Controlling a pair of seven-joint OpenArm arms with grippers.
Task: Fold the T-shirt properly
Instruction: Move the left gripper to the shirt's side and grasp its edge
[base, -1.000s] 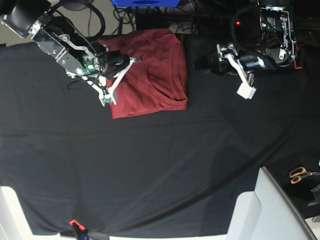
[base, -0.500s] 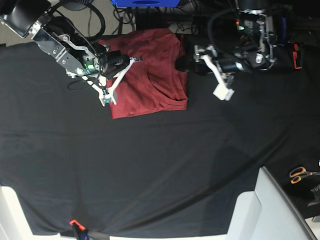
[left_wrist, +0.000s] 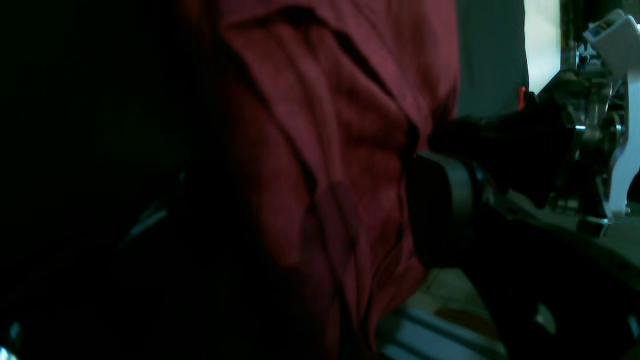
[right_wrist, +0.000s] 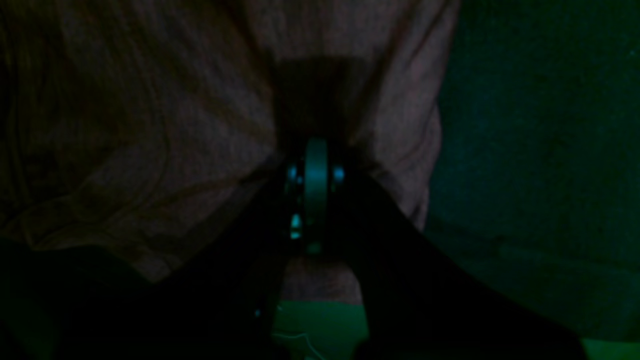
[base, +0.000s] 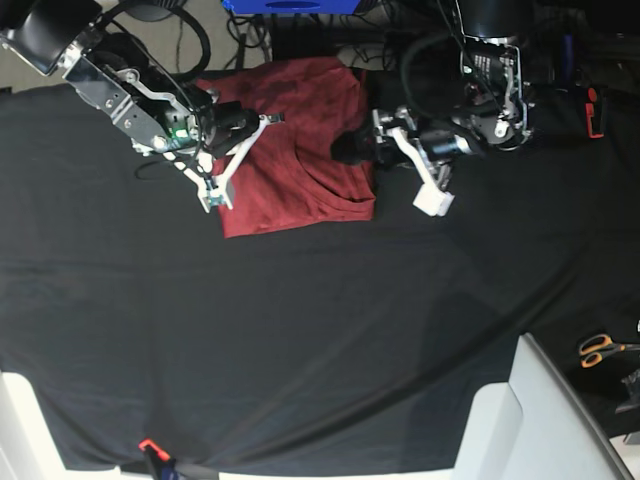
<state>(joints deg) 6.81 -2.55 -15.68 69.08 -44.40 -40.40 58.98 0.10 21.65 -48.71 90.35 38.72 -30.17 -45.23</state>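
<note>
Left fingers (base: 425, 180) spread wide, now reaching the T-shirt (base: 300, 150) edge at 3 o'clock; right fingers (base: 215, 195) pressed together on its 9 o'clock side, unmoved.

The right arm reaches in from the upper left of the base view, its wrist angled down toward the table. The right gripper (base: 222, 170) has its jaws pressed together, white fingers (base: 215, 190) pointing down and outward. The left arm comes in from the upper right, wrist bent low and turned toward the other arm. The left gripper (base: 395, 160) stands spread wide, one white finger (base: 430, 195) jutting out behind its dark tip.
</note>
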